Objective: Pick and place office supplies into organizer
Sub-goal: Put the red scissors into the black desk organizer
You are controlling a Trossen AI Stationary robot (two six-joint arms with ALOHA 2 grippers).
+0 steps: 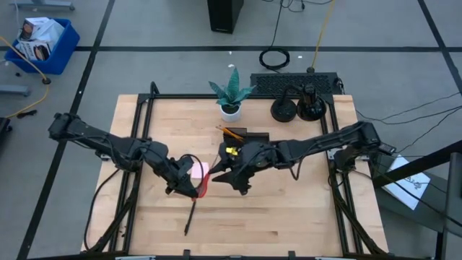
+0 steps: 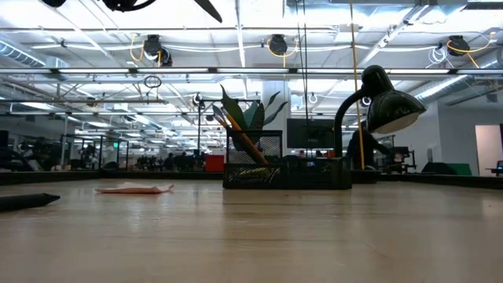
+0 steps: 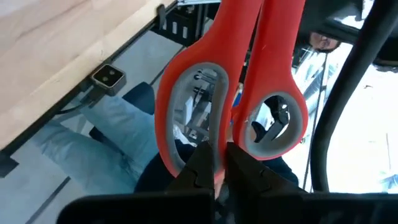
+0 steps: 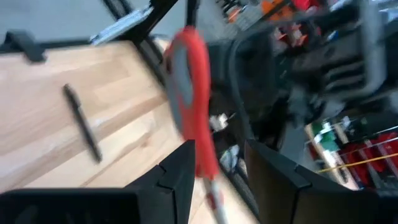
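1. The pale wooden worktop (image 1: 289, 209) is sitting in a black frame on grey floor.
2. The left claw (image 1: 193, 189) is clenching the red-handled scissors (image 1: 201, 186) above the worktop.
3. The right claw (image 1: 232, 175) is standing released around the scissors' handle.
4. The organizer (image 1: 245, 136) is resting near the potted plant (image 1: 231, 94), pencils (image 2: 236, 134) inside.
5. A black pen (image 1: 190, 217) is lying near the front.
6. Ceiling lights are glowing beyond.

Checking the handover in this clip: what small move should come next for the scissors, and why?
Probably close the right tool on the scissors. The left tool is shut on one red handle loop, while the right tool's fingers stand apart with the red handle between them, not yet gripping. Once the right tool holds them, the left could let go.
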